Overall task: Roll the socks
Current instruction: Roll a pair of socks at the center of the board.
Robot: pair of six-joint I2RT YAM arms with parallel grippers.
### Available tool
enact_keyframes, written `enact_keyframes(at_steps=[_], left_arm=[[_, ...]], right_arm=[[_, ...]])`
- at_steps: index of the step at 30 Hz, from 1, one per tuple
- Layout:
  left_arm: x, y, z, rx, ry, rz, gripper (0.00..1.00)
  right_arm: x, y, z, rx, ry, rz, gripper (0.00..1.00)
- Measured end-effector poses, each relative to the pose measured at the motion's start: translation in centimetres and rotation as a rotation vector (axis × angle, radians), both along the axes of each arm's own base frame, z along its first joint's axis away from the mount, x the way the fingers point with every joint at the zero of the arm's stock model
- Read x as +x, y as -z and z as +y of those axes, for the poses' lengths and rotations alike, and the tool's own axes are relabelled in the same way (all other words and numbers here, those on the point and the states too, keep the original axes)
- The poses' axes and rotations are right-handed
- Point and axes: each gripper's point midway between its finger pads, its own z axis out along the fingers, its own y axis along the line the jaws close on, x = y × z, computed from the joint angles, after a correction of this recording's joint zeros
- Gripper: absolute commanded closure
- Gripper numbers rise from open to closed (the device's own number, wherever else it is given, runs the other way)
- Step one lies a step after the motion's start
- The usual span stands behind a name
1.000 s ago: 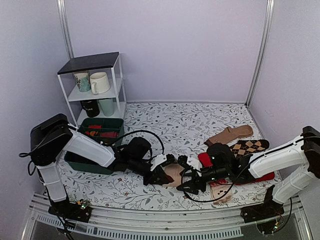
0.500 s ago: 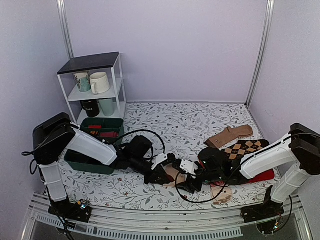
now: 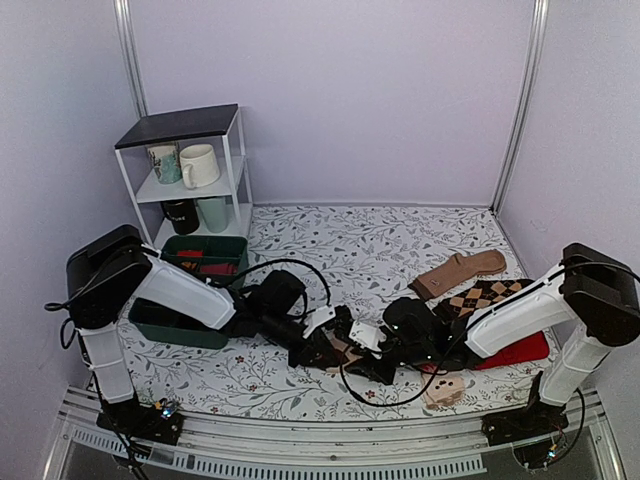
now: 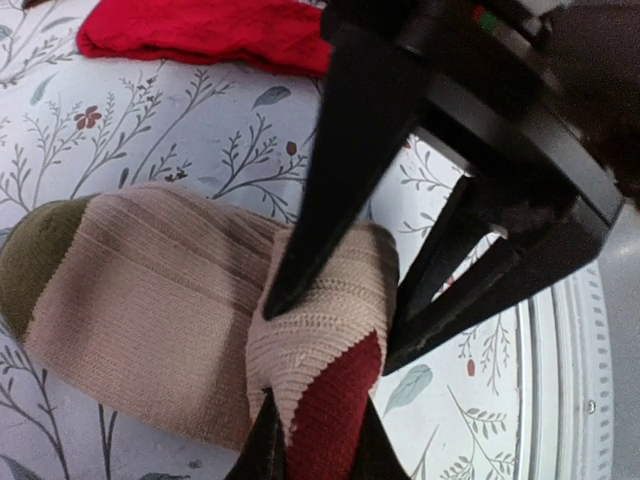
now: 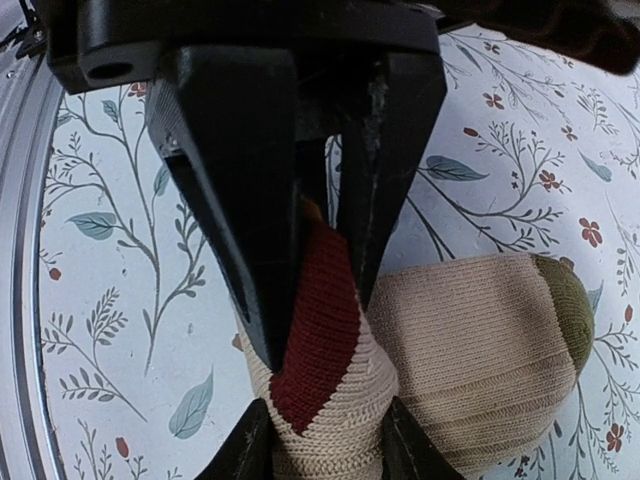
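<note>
A beige sock (image 4: 150,300) with an olive toe and a dark red cuff lining lies on the floral table near the front middle (image 3: 350,347). My left gripper (image 4: 318,440) is shut on the cuff, pinching the red lining and the beige edge. My right gripper (image 5: 322,445) meets it from the other side. Its fingers press on both sides of the same bunched cuff (image 5: 330,400). In the top view the left gripper (image 3: 322,345) and the right gripper (image 3: 372,358) stand tip to tip over the sock. The toe end lies flat.
A brown sock (image 3: 462,270), an argyle sock (image 3: 495,295), a red sock (image 3: 515,350) and a small beige sock (image 3: 447,390) lie at the right. A green bin (image 3: 190,290) and a white shelf with mugs (image 3: 190,170) stand at the left.
My right gripper has moved left onto the sock and its jaws have closed in on the cuff. The left gripper has kept its hold, shifting slightly right.
</note>
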Motion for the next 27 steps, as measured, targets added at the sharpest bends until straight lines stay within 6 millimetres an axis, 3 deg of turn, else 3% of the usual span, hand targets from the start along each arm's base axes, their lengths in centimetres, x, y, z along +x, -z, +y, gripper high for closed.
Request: enact_keyframes(at_steps=[3,10,12,19,23,27], left_arm=[[0.2,0.0,0.1,0.0,-0.008,0.005,0.7],[0.7,-0.1,1.0,0.007,-0.06,-0.026,0.68],[0.9,-0.3,1.4,0.01,-0.081,-0.042,0.58],[0.2,-3.2,3.2,-0.085,-0.067,-0.215,0.53],[-0.5,-5.0,4.0,-0.171,-0.049,-0.305,0.44],[-1.1,-4.7,4.8,-0.2,-0.038,-0.346,0.44]], right_arm=[[0.1,0.1,0.2,-0.001,0.014,0.02,0.83],[0.0,0.2,0.9,0.026,0.024,0.067,0.87],[0.0,0.2,1.1,0.042,0.026,0.084,0.87],[0.0,0.4,0.9,0.101,0.051,0.245,0.87],[0.0,0.5,0.8,0.121,0.049,0.325,0.87],[0.0,0.7,1.1,0.125,0.04,0.392,0.88]])
